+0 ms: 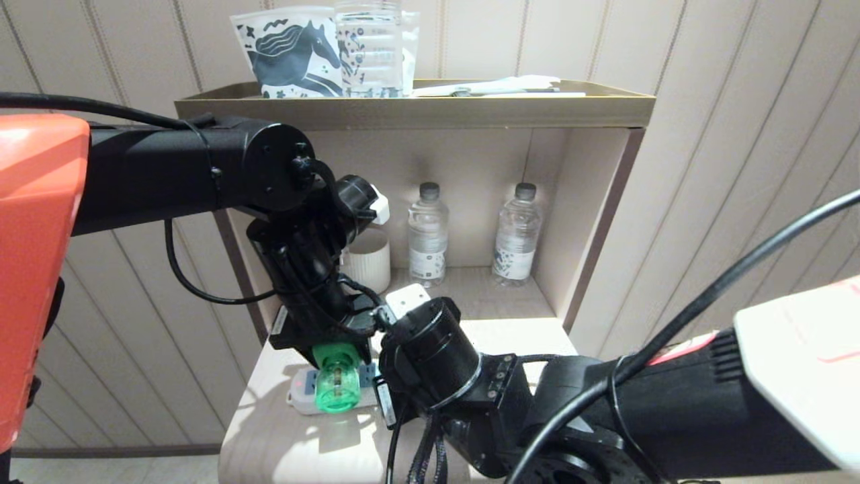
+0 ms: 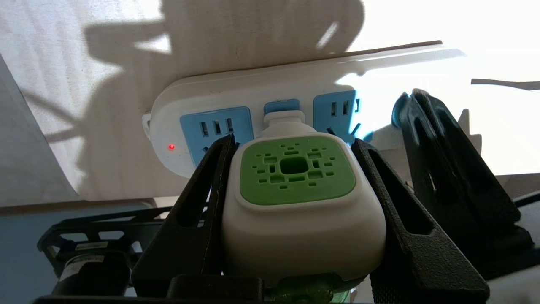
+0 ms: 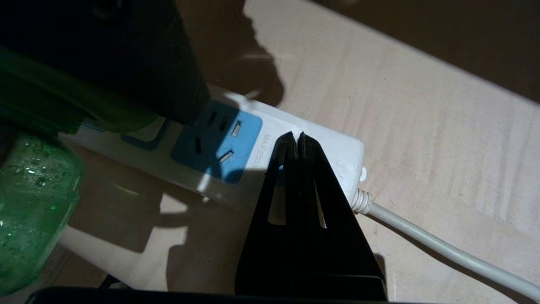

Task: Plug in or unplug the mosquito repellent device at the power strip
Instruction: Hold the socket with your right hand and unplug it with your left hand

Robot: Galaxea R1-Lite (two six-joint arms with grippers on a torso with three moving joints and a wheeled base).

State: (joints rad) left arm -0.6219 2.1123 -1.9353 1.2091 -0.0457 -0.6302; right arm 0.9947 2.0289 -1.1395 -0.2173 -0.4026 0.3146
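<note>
Two clear water bottles [image 1: 428, 232], dark-capped, upright in the shelf niche [image 1: 470, 161]; liquid level hard to tell. Mosquito repellent device [image 2: 297, 198]: white body, green vented face, translucent green bottle, plugged into middle socket of power strip [image 2: 253, 90]. Left gripper [image 2: 295, 164] clamped around device. Right gripper [image 3: 296, 141] fully closed, tips over strip's cord end.
</note>
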